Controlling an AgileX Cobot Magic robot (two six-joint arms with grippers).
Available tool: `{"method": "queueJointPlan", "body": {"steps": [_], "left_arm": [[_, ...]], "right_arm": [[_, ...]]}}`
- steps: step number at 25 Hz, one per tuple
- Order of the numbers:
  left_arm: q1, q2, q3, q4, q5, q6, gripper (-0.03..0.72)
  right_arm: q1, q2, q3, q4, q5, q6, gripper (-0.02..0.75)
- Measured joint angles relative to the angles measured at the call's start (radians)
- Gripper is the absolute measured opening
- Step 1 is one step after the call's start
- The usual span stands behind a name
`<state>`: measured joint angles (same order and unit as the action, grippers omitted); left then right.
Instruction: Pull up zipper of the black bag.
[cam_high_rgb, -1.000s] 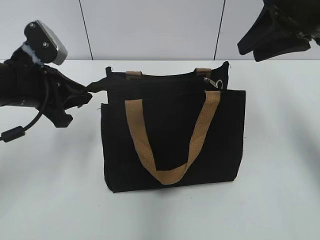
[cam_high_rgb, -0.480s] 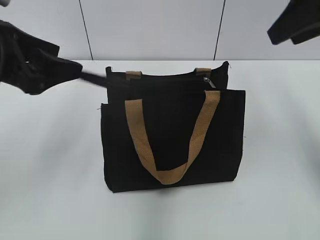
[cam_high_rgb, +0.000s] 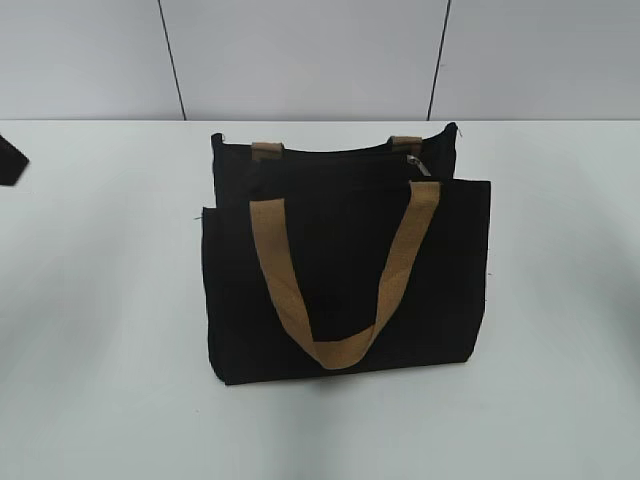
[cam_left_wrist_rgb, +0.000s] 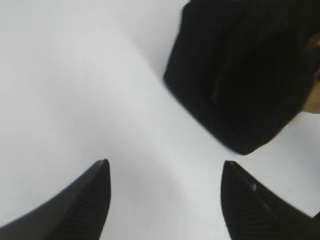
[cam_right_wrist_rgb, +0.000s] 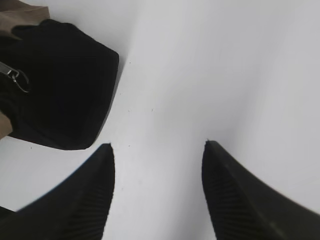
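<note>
The black bag (cam_high_rgb: 340, 280) lies flat in the middle of the white table, its tan handle (cam_high_rgb: 340, 345) lying over the front. The zipper (cam_high_rgb: 330, 152) runs along the top edge, with the silver pull tab (cam_high_rgb: 417, 163) at its right end. The tab also shows in the right wrist view (cam_right_wrist_rgb: 15, 75). My left gripper (cam_left_wrist_rgb: 165, 165) is open and empty over bare table, with the bag's corner (cam_left_wrist_rgb: 240, 75) ahead of it to the right. My right gripper (cam_right_wrist_rgb: 157, 145) is open and empty, with the bag's corner (cam_right_wrist_rgb: 60, 90) ahead to its left. Both are apart from the bag.
The white table (cam_high_rgb: 560, 330) spreads on all sides of the bag. A grey panelled wall (cam_high_rgb: 300, 60) stands behind it. A dark sliver of the left arm (cam_high_rgb: 8, 160) shows at the left edge of the exterior view.
Both arms have drawn back out of the exterior view, the left one leftward and the right one up and to the right. The left gripper let go of the bag's top left corner.
</note>
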<state>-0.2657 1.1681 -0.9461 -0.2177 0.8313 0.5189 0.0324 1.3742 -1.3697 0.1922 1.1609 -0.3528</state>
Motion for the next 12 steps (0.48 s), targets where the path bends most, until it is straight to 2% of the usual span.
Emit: {"method": "queueJointPlan", "body": {"steps": [3,6,8,12], "left_arm": [[0.000,-0.001,-0.092,0.188,0.099,-0.289,0.491],[0.000,-0.006,-0.154,0.299,0.190,-0.477,0.461],[0.000,-0.018,-0.161,0.339,0.237,-0.544,0.454],[0.000,-0.074,-0.140,0.344,0.289,-0.574,0.452]], "right_arm": [[0.000,-0.039,0.000,-0.004,0.000,0.025,0.434],[0.000,-0.087,0.000,-0.004,0.021,0.050,0.434],[0.000,-0.122,0.000,-0.004,0.044,0.063,0.434],[0.000,-0.194,0.010,-0.001,0.051,0.071,0.434]]}}
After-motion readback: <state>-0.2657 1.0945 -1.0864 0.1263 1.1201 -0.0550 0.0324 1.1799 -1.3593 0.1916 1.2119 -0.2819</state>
